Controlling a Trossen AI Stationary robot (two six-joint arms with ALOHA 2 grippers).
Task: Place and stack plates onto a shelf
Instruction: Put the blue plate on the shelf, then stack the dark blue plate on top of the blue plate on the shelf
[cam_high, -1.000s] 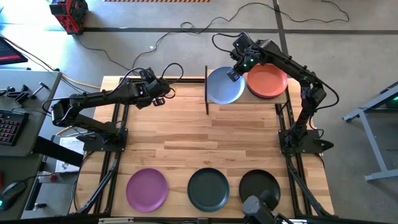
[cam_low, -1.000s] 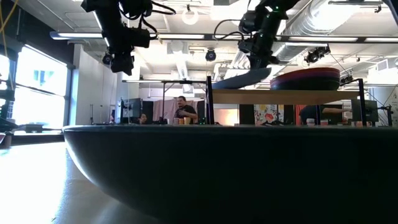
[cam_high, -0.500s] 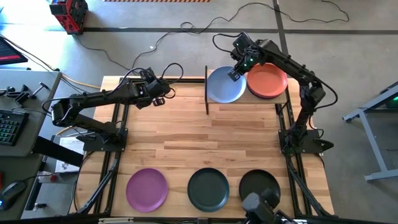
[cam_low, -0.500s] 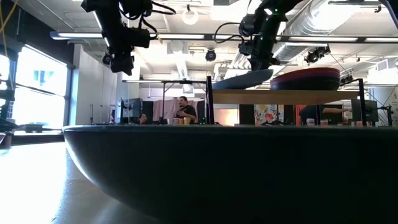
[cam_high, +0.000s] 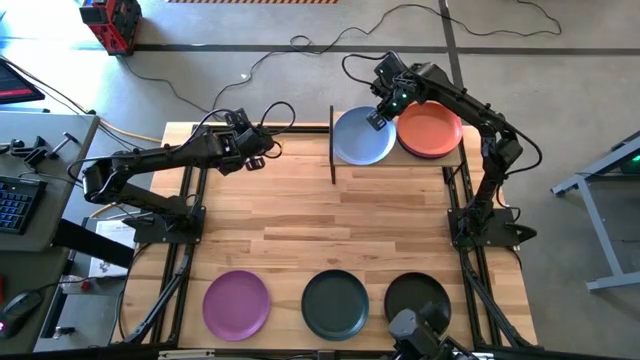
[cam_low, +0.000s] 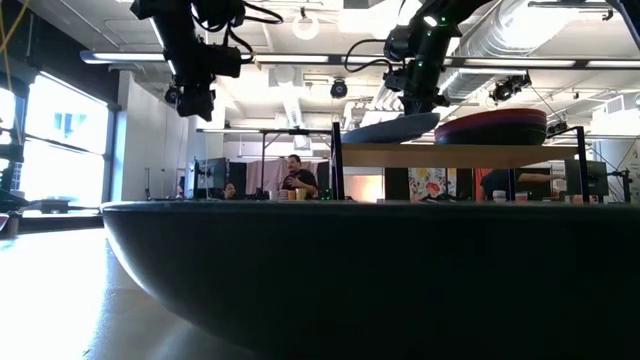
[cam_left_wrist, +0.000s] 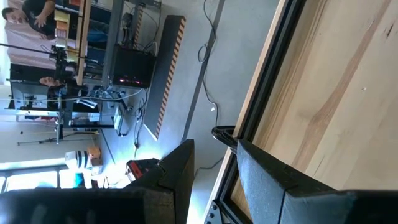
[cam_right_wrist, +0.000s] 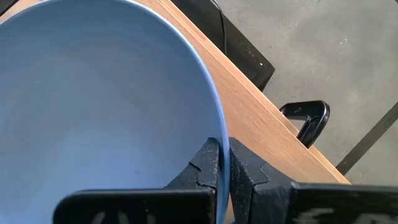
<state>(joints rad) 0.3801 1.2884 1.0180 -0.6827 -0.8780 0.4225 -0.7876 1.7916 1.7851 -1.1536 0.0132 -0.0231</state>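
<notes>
Over the shelf's (cam_high: 352, 170) left end, the right gripper (cam_high: 377, 117) pinches the pale blue plate's (cam_high: 361, 139) rim. Next, I judge: lower it flat, release. Left gripper (cam_high: 254, 158) waits at the table's far-left corner, fingers slightly apart.

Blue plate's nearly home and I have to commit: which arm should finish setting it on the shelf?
Right. The right gripper already pinches the pale blue plate by its rim, tilted above the shelf. The left gripper is empty, off to the side.
</notes>
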